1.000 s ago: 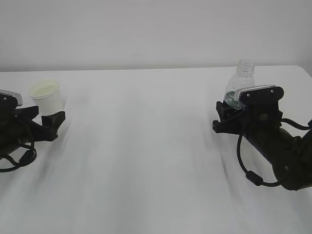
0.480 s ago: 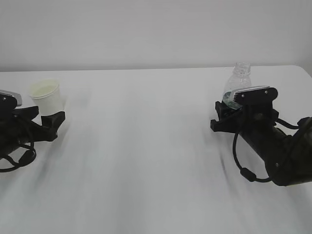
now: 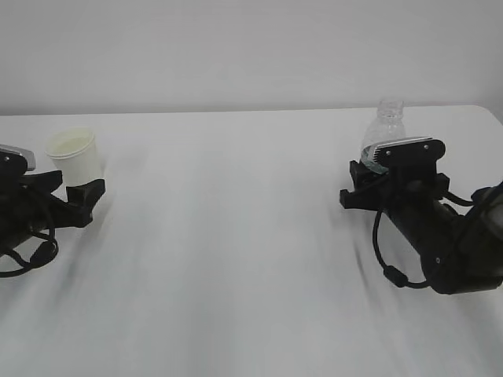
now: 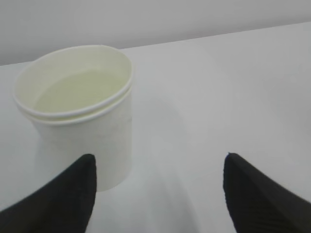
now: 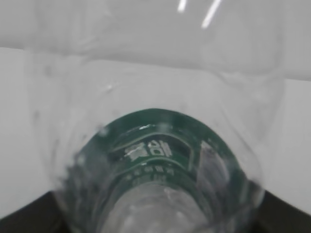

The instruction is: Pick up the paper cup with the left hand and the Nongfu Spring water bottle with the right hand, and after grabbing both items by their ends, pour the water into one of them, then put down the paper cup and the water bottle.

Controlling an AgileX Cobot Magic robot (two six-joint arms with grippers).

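The paper cup (image 3: 75, 155) stands upright at the far left of the white table (image 3: 236, 251). My left gripper (image 3: 75, 186) lies low just in front of it and is open. In the left wrist view the cup (image 4: 80, 111) sits ahead and to the left, its base beside the left fingertip (image 4: 73, 194), and nothing lies in my left gripper (image 4: 158, 167). At the right, the Nongfu Spring water bottle (image 3: 385, 129) rises uncapped out of my right gripper (image 3: 365, 182). The bottle (image 5: 155, 160) fills the right wrist view with its green label, gripped by my right gripper (image 5: 155, 216). I cannot make out any water.
A plain pale wall runs behind the table's far edge (image 3: 251, 110). The table's right corner (image 3: 491, 110) is close behind the bottle. A black cable (image 3: 393, 271) loops under the right arm.
The right arm has shifted slightly left and back with the bottle in its jaws. The left arm and the cup have not moved.
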